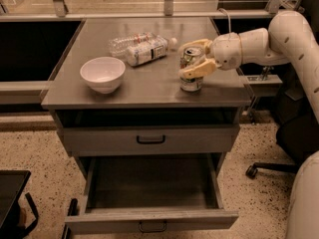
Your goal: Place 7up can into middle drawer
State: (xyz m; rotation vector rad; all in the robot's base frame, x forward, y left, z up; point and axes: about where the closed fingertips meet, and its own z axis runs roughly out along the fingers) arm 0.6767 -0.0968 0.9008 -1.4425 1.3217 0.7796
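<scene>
The white arm (pixel 294 29) is reaching in from the right, its forearm lying nearly level and its wrist (pixel 229 49) pointing left. The gripper (pixel 184 60) is sitting low over the right side of the cabinet top (pixel 149 86), its two tan fingers (pixel 199 69) clasping the upright can (pixel 191 84), one behind and one in front.

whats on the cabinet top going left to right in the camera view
white bowl -> clear plastic bottles -> 7up can, standing on the top with the gripper closed around it from the right -> robot arm
</scene>
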